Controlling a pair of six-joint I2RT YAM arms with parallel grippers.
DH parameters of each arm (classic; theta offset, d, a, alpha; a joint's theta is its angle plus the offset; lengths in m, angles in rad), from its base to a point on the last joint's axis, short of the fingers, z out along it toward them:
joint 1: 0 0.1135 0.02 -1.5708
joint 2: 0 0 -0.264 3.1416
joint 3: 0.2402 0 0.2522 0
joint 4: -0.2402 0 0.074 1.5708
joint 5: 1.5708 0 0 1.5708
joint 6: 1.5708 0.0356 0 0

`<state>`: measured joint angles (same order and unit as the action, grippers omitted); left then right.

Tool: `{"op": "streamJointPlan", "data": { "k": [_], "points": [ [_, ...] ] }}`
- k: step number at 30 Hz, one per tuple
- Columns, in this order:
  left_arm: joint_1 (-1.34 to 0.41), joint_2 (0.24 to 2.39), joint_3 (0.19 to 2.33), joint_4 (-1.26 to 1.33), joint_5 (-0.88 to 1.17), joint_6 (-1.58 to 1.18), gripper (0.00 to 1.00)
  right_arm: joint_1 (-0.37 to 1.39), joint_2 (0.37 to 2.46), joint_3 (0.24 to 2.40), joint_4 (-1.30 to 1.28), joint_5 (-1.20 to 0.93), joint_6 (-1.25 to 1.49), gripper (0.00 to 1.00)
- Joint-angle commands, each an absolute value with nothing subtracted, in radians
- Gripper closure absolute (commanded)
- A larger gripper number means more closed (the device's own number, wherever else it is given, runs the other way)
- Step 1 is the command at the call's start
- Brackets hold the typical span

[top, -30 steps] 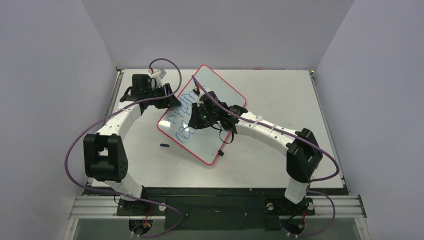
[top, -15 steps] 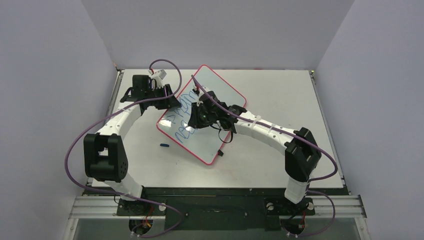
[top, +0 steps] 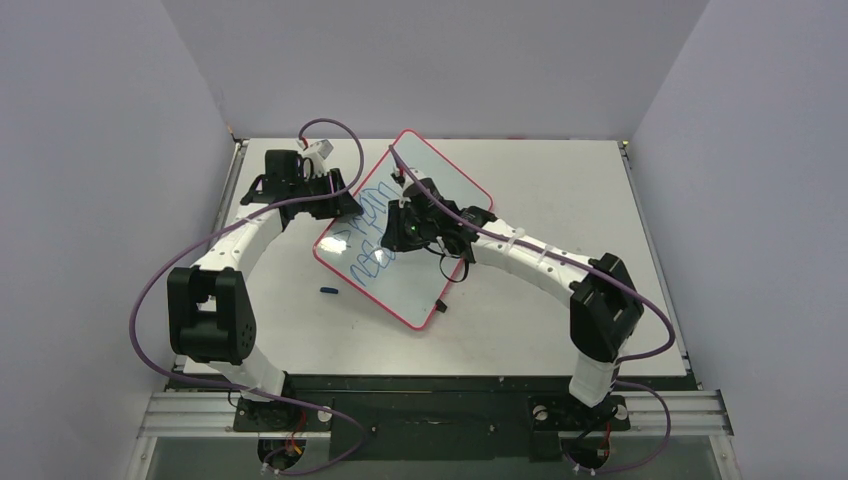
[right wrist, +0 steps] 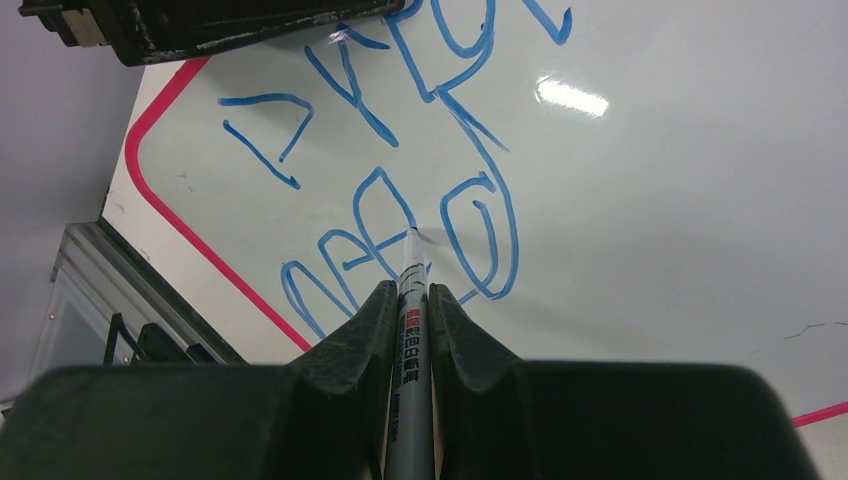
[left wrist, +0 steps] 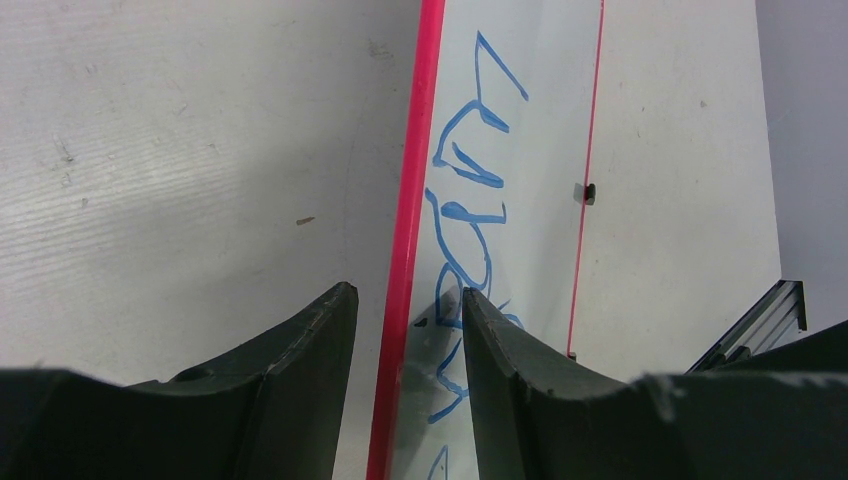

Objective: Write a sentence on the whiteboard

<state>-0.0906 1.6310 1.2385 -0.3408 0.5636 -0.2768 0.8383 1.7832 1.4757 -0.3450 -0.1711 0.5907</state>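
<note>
Marker [right wrist: 408, 340] is what the right jaws are clamped on, gripped so that only a short length sticks out past the fingers [right wrist: 350, 350]. That short overhang should keep the tip from wobbling. The tip meets the whiteboard [right wrist: 680, 180] in the second row of the sentence [right wrist: 470, 215], between two rounded blue letters. Two rows of wobbly blue letters show, so I judge the writing to be partway done, with bare white surface left for more.

The left jaws stand apart, one finger [left wrist: 300, 360] over the bench [left wrist: 180, 150] and the other over the board, with the red rim [left wrist: 405, 220] running between them. Gaps show on both sides of the rim, so they do not pinch it. Whether the fingertips press down I cannot tell. The placement looks meant to stop the board sliding under the pen strokes.

The whiteboard is propped at a slant on the bench, turned diagonally, between the two arms. A small dark blue piece [top: 328, 291], possibly the cap, lies on the bench just beside its near-left edge.
</note>
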Motion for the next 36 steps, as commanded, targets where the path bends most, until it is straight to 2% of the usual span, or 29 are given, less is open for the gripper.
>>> {"op": "streamJointPlan", "data": {
  "k": [1, 8, 15, 26, 36],
  "points": [
    [-0.095, 1.593, 1.240, -0.300, 0.593, -0.262, 0.60, 0.829, 1.809, 1.513, -0.312, -0.146, 0.591, 1.00],
    [-0.095, 1.596, 1.243, -0.299, 0.590, -0.260, 0.60, 0.827, 1.771, 1.501, -0.313, -0.159, 0.589, 1.00],
    [-0.094, 1.630, 1.279, -0.308, 0.588, -0.255, 0.59, 0.825, 1.646, 1.453, -0.311, -0.172, 0.594, 1.00],
    [-0.113, 1.745, 1.405, -0.310, 0.624, -0.305, 0.58, 0.724, 1.411, 1.279, -0.316, -0.155, 0.612, 1.00],
    [-0.182, 1.921, 1.589, -0.248, 0.654, -0.411, 0.59, 0.646, 1.283, 1.170, -0.346, -0.155, 0.600, 1.00]
  ]
}}
